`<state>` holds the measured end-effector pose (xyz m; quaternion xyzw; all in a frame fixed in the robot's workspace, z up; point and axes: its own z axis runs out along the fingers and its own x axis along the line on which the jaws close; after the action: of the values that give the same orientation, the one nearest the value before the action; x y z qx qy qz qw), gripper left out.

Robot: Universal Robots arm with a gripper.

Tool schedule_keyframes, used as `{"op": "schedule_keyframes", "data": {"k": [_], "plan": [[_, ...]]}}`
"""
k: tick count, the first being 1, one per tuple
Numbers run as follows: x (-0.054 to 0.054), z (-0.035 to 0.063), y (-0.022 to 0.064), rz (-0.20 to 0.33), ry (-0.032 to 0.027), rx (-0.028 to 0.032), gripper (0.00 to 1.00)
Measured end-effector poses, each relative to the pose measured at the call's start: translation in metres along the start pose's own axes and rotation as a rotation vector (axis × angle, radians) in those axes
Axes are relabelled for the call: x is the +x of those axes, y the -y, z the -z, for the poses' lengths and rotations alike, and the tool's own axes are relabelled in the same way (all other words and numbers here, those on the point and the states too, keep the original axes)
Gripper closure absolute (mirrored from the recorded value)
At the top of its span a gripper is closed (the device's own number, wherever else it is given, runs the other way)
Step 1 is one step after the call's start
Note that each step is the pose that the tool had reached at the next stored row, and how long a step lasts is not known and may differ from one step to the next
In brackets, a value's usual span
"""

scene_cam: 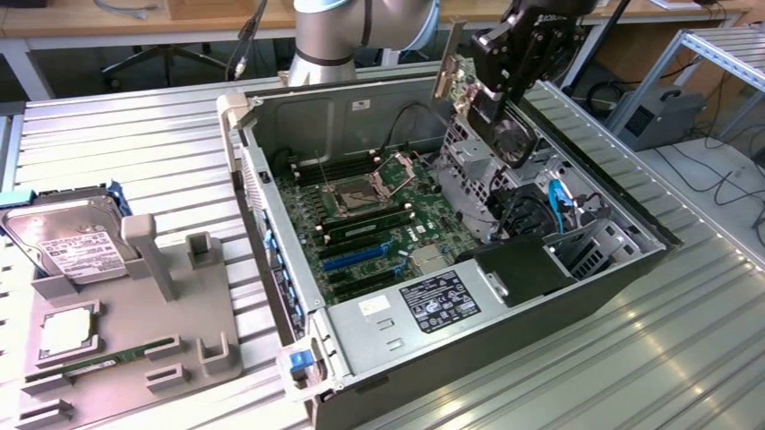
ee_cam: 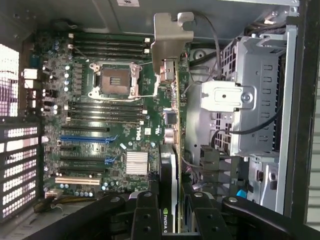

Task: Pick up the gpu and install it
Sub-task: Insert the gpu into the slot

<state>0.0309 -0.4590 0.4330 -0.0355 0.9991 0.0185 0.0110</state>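
Above the motherboard (ee_cam: 100, 120), the gripper (ee_cam: 172, 202) clamps the gpu (ee_cam: 175, 125) perpendicular to it, presumably to align with a slot (ee_cam: 82, 139).

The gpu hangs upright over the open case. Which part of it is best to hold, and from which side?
Probably its upper long edge, from above, with the fingers pressing on the two flat faces. The gpu is thin and stands on edge, so its faces give broad parallel surfaces. This hold also leaves the silver bracket and the lower edge free. It is held so now.
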Motion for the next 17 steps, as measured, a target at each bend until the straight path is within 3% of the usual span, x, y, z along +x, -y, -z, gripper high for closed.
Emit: {"op": "schedule_keyframes", "data": {"k": [7, 17], "plan": [[0.0, -0.0004, 0.0, 0.189, -0.0069, -0.0043, 0.73], [0.0, -0.0017, 0.0001, 0.409, -0.0148, -0.0095, 0.73]]}}
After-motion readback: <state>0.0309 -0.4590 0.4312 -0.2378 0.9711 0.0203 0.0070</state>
